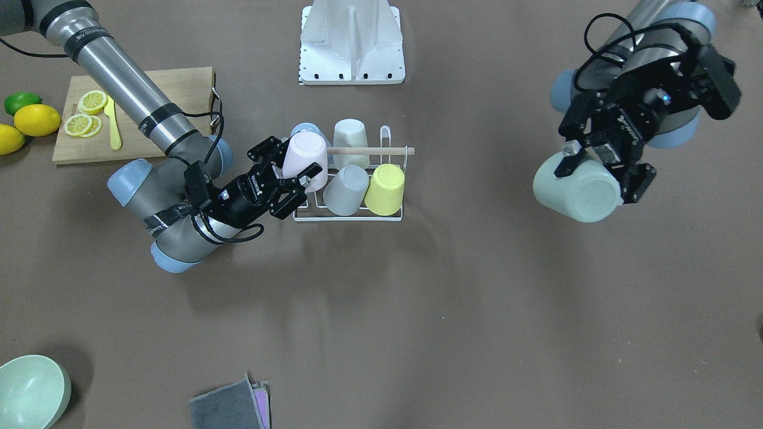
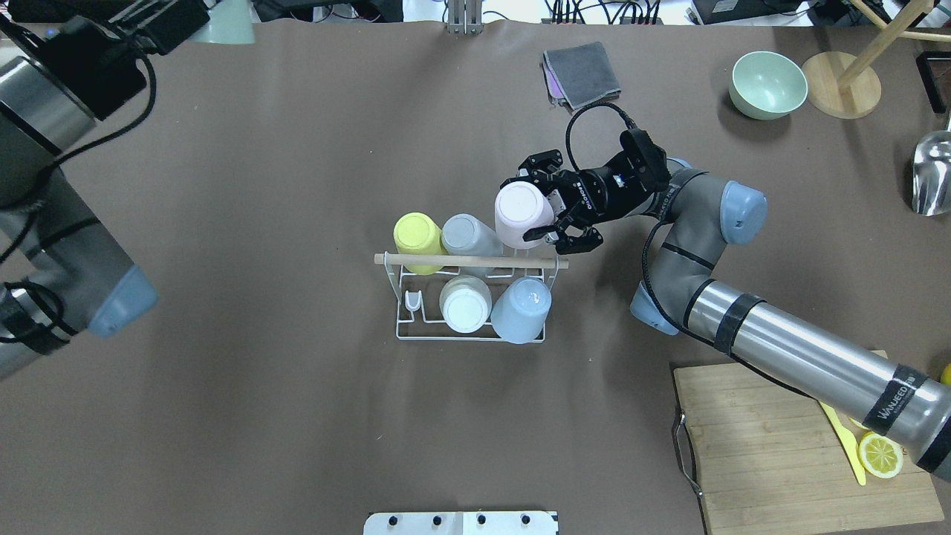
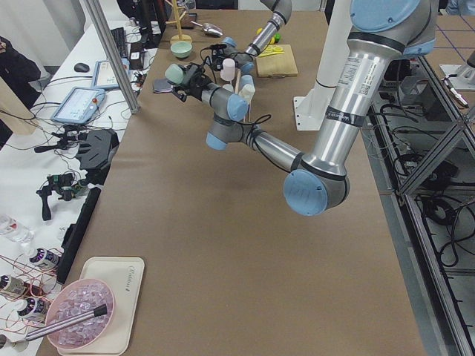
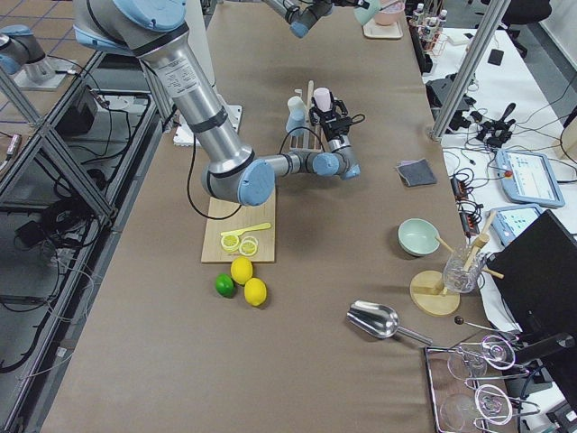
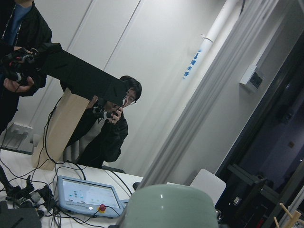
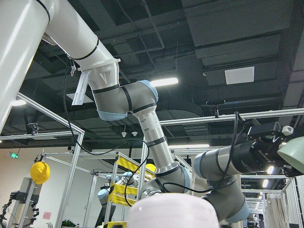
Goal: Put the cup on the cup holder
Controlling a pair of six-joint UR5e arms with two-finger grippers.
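The cup holder [image 1: 356, 217] is a white wire rack with a wooden rod [image 1: 369, 151] across its top, at the table's middle. It also shows in the overhead view [image 2: 401, 327]. Yellow [image 1: 385, 189], grey [image 1: 346, 189], cream [image 1: 350, 136] and blue [image 2: 521, 310] cups sit upside down on it. My right gripper [image 1: 298, 159] is shut on a pink cup [image 2: 522, 214], upside down at the rack's end beside the grey cup. My left gripper [image 1: 599, 176] is shut on a pale green cup [image 1: 575, 190], held high and well off to the side of the rack.
A wooden cutting board [image 1: 173, 89] with lemon slices and a yellow knife lies behind my right arm, with lemons [image 1: 36, 119] and a lime beside it. A green bowl [image 1: 30, 390], a grey cloth [image 1: 229, 405] and the white mount base [image 1: 351, 47] sit around the edges.
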